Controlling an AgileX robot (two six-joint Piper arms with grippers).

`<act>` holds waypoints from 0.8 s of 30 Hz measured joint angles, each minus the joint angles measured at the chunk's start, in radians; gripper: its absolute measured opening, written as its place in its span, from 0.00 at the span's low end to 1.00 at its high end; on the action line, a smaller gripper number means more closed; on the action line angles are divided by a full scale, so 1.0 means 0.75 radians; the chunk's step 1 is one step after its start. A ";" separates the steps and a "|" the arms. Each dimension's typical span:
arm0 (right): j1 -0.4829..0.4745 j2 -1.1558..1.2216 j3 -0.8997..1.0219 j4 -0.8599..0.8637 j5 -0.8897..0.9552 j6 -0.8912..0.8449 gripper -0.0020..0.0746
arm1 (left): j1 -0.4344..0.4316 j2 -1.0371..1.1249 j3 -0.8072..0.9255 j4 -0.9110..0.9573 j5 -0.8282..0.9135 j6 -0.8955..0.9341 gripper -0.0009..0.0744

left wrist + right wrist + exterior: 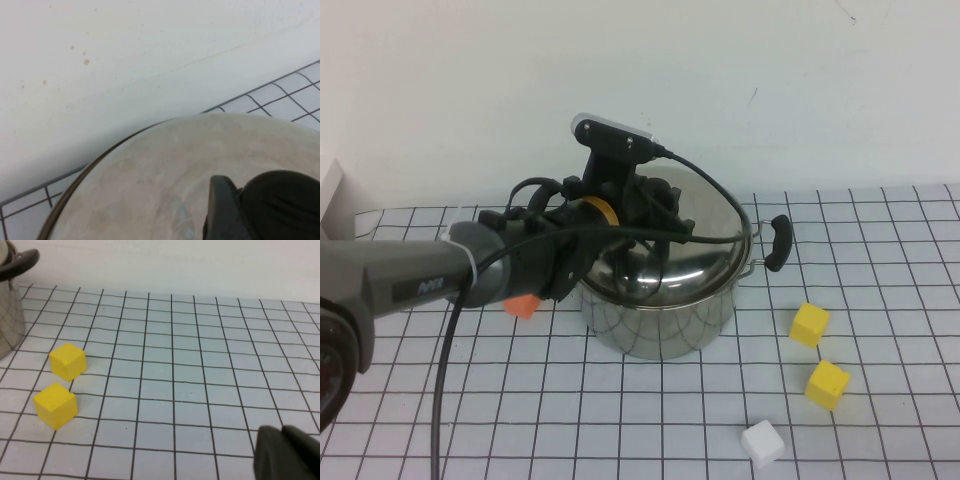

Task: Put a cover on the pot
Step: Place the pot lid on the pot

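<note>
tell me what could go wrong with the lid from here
1. The lid sits tilted on the pot; if released now it may slide or seat crooked.
2. The left gripper is over the lid, and pushing sideways could shove the pot toward the orange cube.
The right gripper is parked near the yellow cubes.

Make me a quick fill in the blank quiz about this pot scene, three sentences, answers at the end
The left gripper is over the domed lid of the ____.
To the right of the pot lie two cubes coloured ____.
The cube nearest the camera in the high view is ____.
The right gripper is out of the high view.
Missing words: pot; yellow; white.
</note>
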 joint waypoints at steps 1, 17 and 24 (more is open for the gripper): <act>0.000 0.000 0.000 0.000 0.000 0.000 0.04 | 0.000 0.000 0.011 -0.002 -0.013 0.000 0.45; 0.000 0.000 0.000 0.000 0.000 0.000 0.04 | 0.000 -0.012 0.076 -0.020 -0.103 0.000 0.62; 0.000 0.000 0.000 0.000 0.000 0.000 0.04 | 0.000 -0.157 0.087 -0.062 -0.023 0.003 0.79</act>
